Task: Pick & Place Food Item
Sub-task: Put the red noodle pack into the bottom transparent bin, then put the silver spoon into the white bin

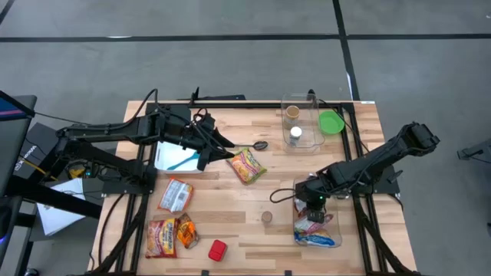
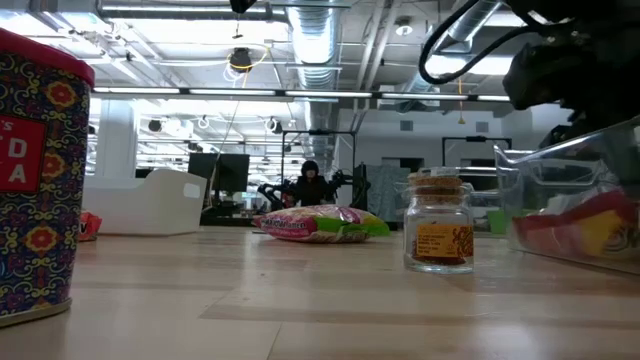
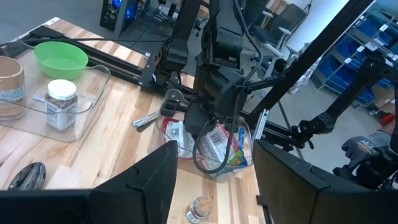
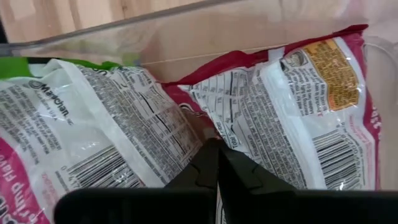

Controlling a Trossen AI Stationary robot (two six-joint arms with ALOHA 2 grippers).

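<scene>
A clear bin (image 1: 326, 234) at the table's near right holds several white-and-pink food packets (image 4: 112, 112). My right gripper (image 4: 214, 149) points steeply down into it, shut, its tips at the gap between two packets; the left wrist view shows that gripper (image 3: 198, 121) over the bin (image 3: 239, 162). My left gripper (image 1: 226, 149) hovers open and holds nothing, just left of a pink, yellow and green noodle packet (image 1: 247, 165) lying flat on the table's middle. My right gripper's shut fingertips (image 4: 208, 155) come from above and stand right at the seam between two packets (image 4: 186, 118) lying in the bin. Nothing shows between the fingers. I cannot tell whether the tips touch the packets.
More packets (image 1: 175, 193) and a red block (image 1: 218, 249) lie near left. A small jar (image 1: 266, 218) stands beside the bin. At the far right, a clear tray (image 1: 301, 142) with jars and a green bowl (image 1: 331, 121). A spoon (image 1: 259, 144) and a white box (image 1: 178, 157) sit near my left arm.
</scene>
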